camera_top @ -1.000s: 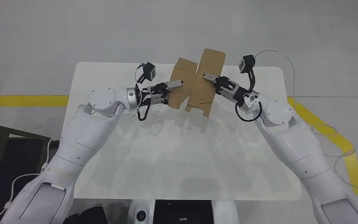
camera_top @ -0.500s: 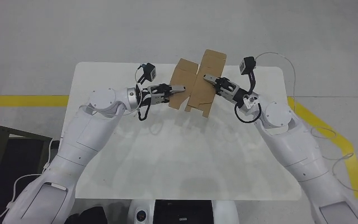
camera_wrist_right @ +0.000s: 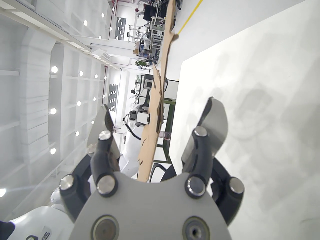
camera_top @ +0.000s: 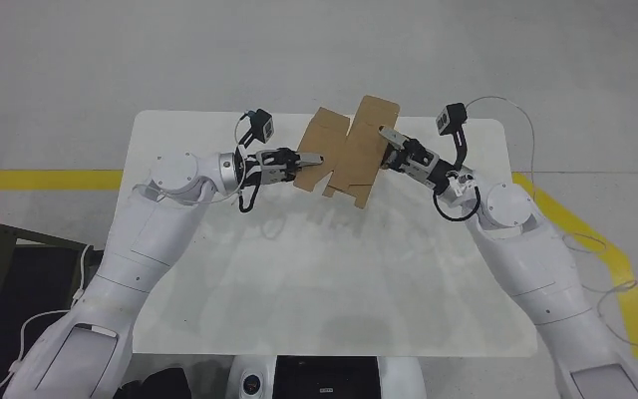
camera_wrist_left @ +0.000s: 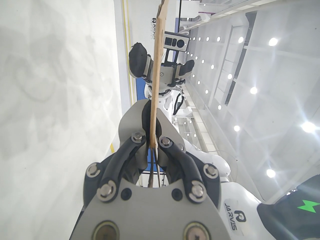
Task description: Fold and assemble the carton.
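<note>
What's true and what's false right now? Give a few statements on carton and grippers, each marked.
1. The left gripper is shut on the carton. True.
2. The right gripper is clamped on the carton. False: its fingers stand apart, with the carton's edge in the gap between them.
3. The carton is a flat sheet, not yet set up as a box. True.
4. The carton lies on the table. False: it is held in the air over the table's far side.
</note>
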You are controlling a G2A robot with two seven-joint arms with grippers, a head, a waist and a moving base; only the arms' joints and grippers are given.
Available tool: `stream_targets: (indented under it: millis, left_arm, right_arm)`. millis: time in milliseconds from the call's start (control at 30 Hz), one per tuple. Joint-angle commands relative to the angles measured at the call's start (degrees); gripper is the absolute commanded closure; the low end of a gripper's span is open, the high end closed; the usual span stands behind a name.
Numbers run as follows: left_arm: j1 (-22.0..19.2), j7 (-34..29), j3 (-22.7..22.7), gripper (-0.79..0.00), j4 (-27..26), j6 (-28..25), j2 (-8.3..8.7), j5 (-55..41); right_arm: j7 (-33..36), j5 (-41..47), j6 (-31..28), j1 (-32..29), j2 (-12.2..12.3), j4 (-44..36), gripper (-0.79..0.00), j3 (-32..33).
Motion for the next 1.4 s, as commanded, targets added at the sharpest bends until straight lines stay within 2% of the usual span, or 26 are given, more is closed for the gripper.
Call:
stream_targets:
  millis: [0,200,533,800,1367]
  left_arm:
    - [-0.18,-2.47,-0.64,0.0,0.38,-0.71,0.25,0.48]
    - [-0.71,-13.25,-1.88,0.0,0.17,-6.78,0.68,-0.93]
    - [-1.57,-21.55,-2.54,0.0,-0.61,-9.81,1.66,4.73]
    - [-1.29,-26.95,-2.7,0.0,-1.64,-10.53,2.27,5.17]
    - [-1.75,-27.01,0.73,0.0,-3.73,-10.95,3.67,3.56]
  right_arm:
    - [4.94,0.73,-0.6,0.24,0.19,1.51,-0.785,0.68]
    - [19.4,3.42,-2.9,2.51,0.4,6.91,-0.785,1.52]
    - [35.39,4.17,-13.78,6.33,0.55,11.52,-0.785,2.5]
    - [35.49,4.17,-13.7,6.42,1.23,7.79,-0.785,1.35]
    - [37.67,9.2,-11.53,8.29,2.42,4.88,-0.785,-7.39]
